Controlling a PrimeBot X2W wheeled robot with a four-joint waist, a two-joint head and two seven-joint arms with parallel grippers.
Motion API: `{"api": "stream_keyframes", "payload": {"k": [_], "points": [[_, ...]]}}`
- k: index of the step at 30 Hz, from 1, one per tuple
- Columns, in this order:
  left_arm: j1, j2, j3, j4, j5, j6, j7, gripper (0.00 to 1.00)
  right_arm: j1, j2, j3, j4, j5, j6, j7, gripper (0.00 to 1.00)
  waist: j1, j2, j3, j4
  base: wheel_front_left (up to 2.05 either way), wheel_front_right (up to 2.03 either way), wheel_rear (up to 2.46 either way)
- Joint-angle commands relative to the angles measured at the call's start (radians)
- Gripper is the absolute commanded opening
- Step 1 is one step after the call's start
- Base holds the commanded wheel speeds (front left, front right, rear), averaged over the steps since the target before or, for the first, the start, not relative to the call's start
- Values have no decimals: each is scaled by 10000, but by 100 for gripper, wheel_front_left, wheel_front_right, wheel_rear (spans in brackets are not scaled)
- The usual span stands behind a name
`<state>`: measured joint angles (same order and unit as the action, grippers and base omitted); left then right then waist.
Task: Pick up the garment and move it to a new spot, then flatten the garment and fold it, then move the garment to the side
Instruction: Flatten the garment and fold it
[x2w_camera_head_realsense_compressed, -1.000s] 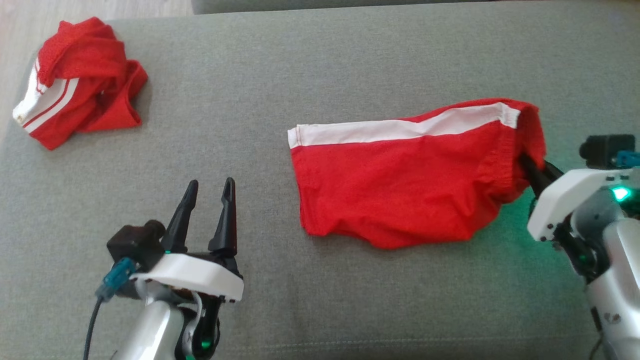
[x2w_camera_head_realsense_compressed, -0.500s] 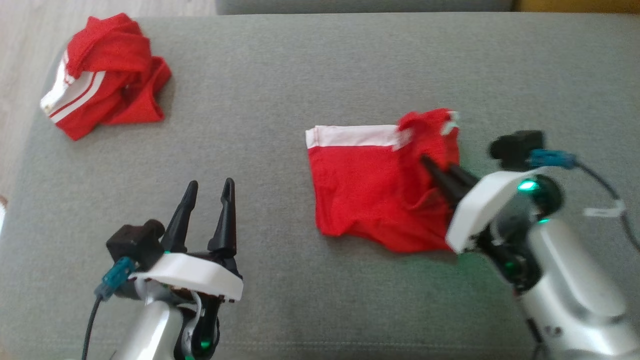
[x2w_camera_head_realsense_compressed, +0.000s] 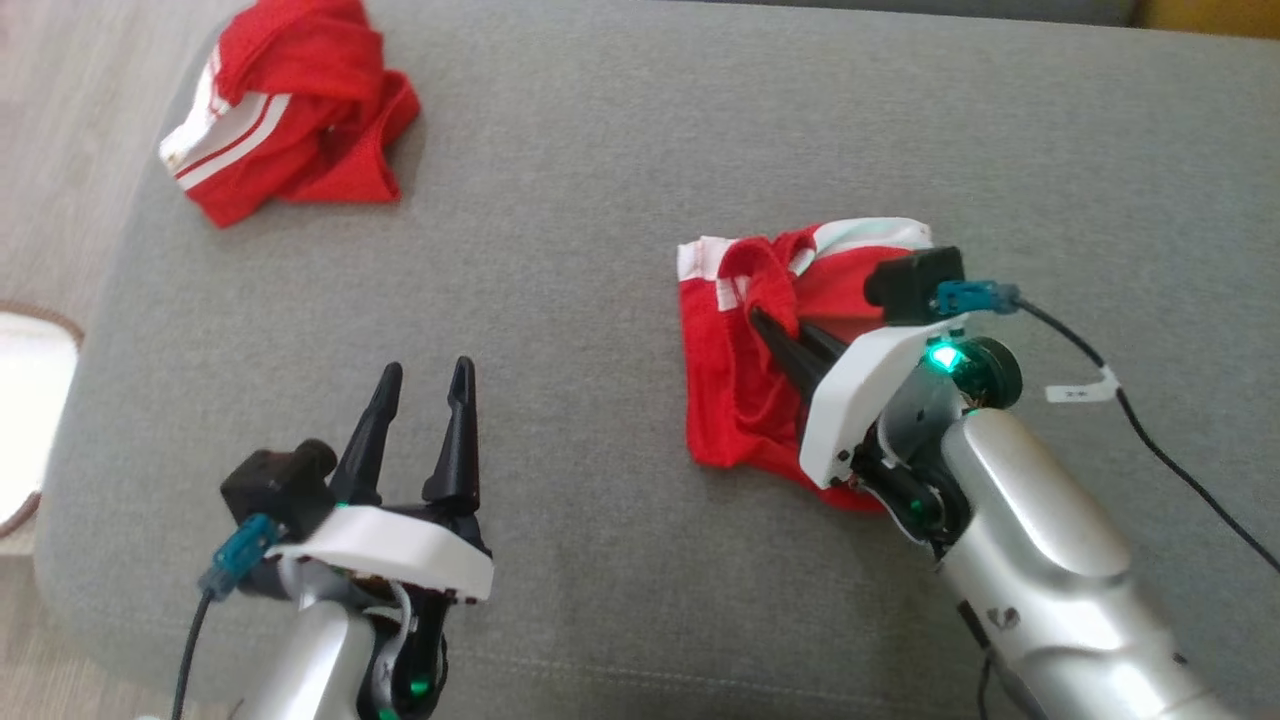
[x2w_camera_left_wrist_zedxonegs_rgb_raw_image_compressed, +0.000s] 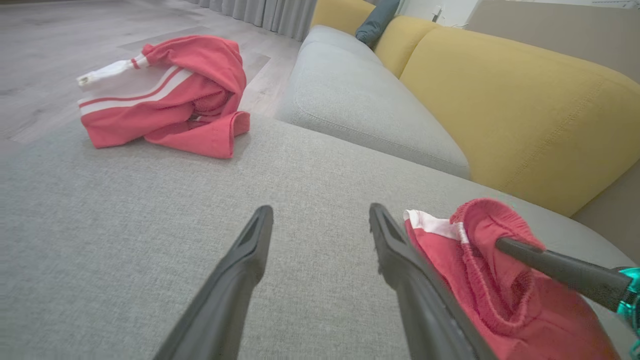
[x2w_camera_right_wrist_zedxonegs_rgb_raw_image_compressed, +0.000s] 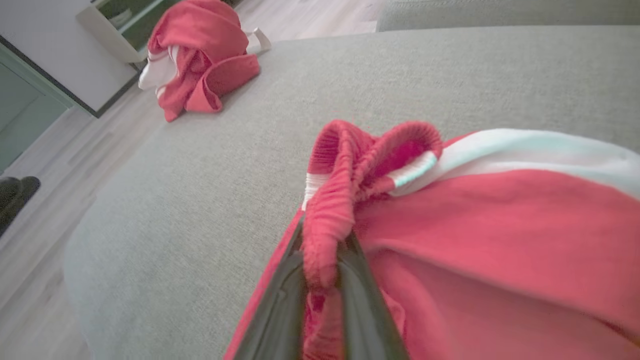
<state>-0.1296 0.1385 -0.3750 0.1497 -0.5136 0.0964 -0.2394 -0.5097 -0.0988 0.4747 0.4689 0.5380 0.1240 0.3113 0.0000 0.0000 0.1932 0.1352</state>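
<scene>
Folding looks to be the step in hand. The right gripper (x2w_camera_head_realsense_compressed: 775, 335) is pinched narrow on the elastic waistband of the red mesh shorts with a white side stripe (x2w_camera_head_realsense_compressed: 730, 410), which lie right of centre on the grey fabric sofa cushion (x2w_camera_head_realsense_compressed: 600, 200). It would be best to carry that band low and straight across, releasing only once the edges meet. The left gripper (x2w_camera_head_realsense_compressed: 425, 372) hovers nearby, wide and empty. The right wrist view shows the waistband bunched between the fingers, and possibly a dark shoe (x2w_camera_right_wrist_zedxonegs_rgb_raw_image_compressed: 15, 192) on the floor. The left wrist view adds a yellow upholstered backrest (x2w_camera_left_wrist_zedxonegs_rgb_raw_image_compressed: 500, 105).
</scene>
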Motion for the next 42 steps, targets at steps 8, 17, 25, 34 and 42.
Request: {"api": "stream_keyframes", "payload": {"k": [8, 17, 25, 34, 42], "points": [[-477, -50, 365, -135, -64, -27, -162, 100, -810, 433, 661, 1181, -999, 67, -1042, 100, 0, 0, 79, 222, 0, 0, 0], [-433, -8, 418, -135, -15, -18, -186, 100, -704, 481, 1226, 425, -987, 67, -1786, 100, 0, 0, -54, -217, 0, 0, 0], [-441, 69, 432, -239, 73, -1, -197, 100, -451, 484, -218, -123, -1737, 67, -2977, 100, 0, 0, -321, -543, 0, 0, 0], [-490, 48, 599, -372, 355, 80, -216, 100, 683, 485, -2549, -819, -2959, 67, -4543, 100, 0, 0, -818, -896, 0, 0, 0], [-41, -36, 773, -361, 590, 48, -221, 100, 2083, 485, -3508, -1534, -3489, 67, -5191, 100, 0, 0, -1304, -1074, 0, 0, 0]]}}
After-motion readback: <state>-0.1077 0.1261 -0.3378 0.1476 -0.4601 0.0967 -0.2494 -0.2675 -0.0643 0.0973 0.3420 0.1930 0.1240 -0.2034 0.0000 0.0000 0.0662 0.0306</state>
